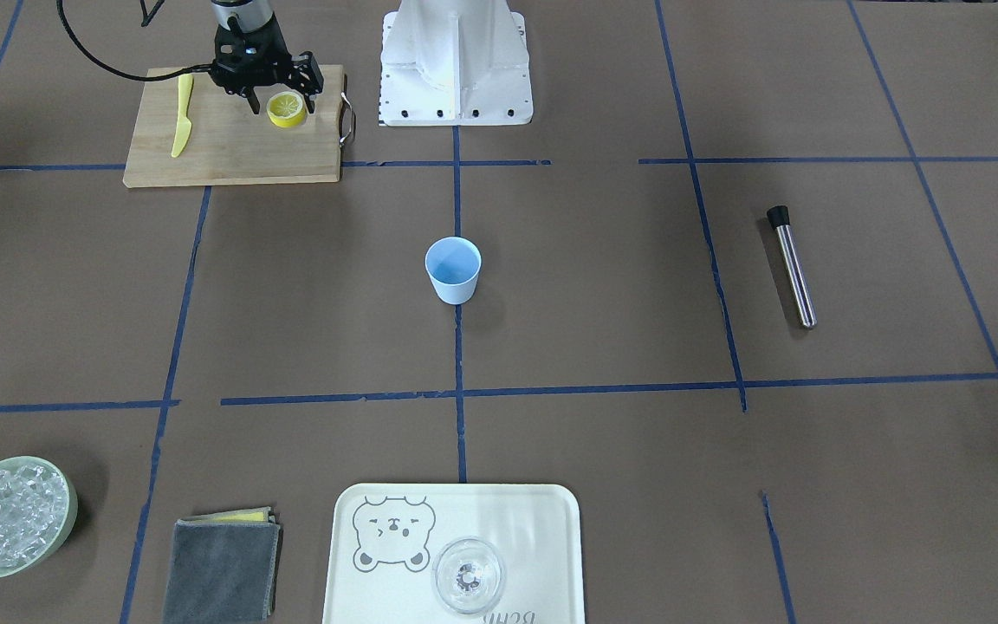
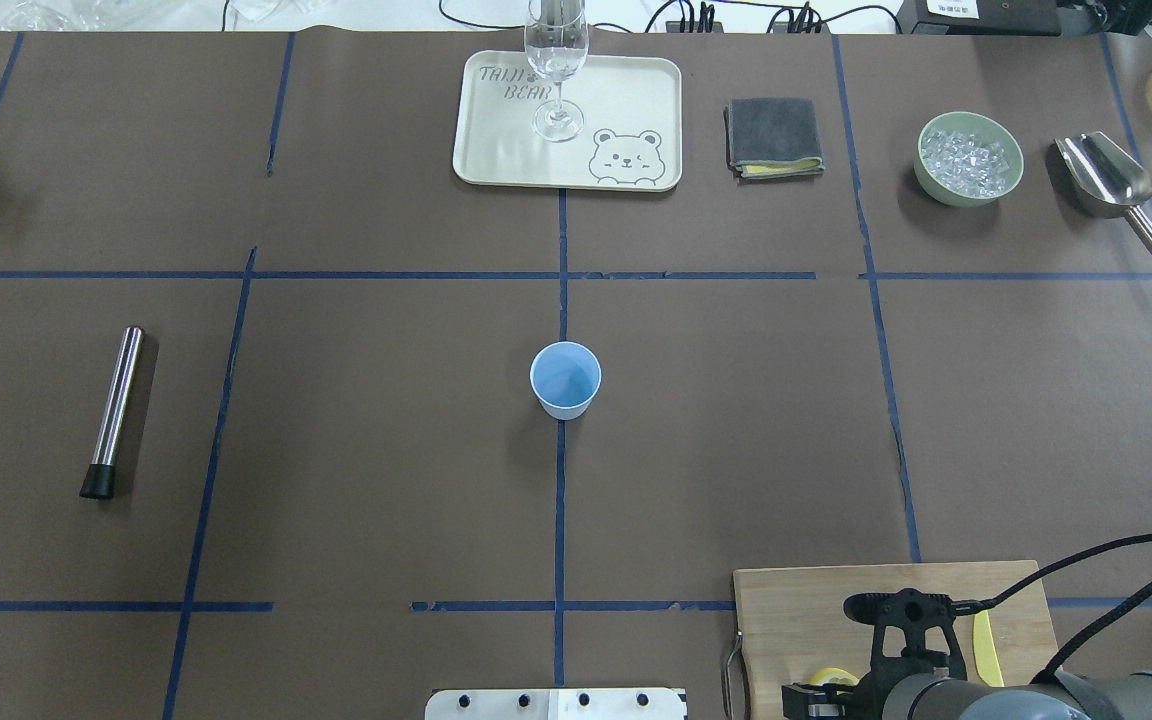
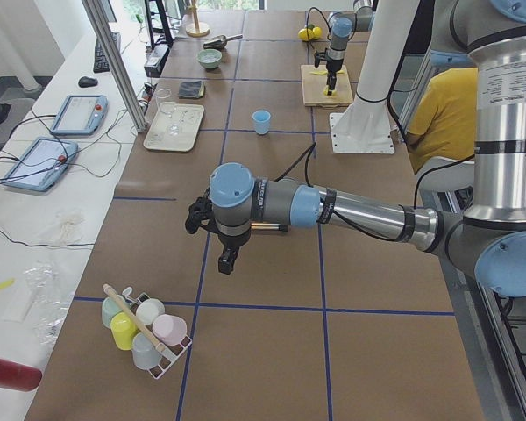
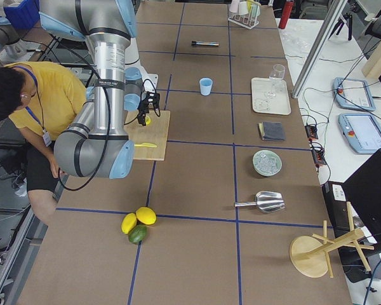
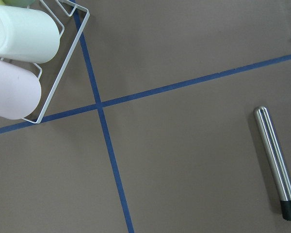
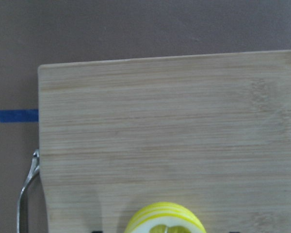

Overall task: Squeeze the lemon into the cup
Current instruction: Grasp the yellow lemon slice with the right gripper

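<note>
Two arms: R gripper (image 1: 283, 106) points straight down at cutting board (image 1: 230, 143), fingers (image 1: 255, 104) spread either side of lemon (image 1: 286, 109) (cut face up); cup (image 1: 453, 270) upright, well apart. L gripper (image 3: 227, 258) hangs downward, spread or not can't tell.

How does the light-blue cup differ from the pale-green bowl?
The cup is light blue; the bowl is pale green. The cup is narrow and tapered; the bowl is wide and low. The cup looks empty; the bowl holds ice. Both stand upright, open at the top.
</note>
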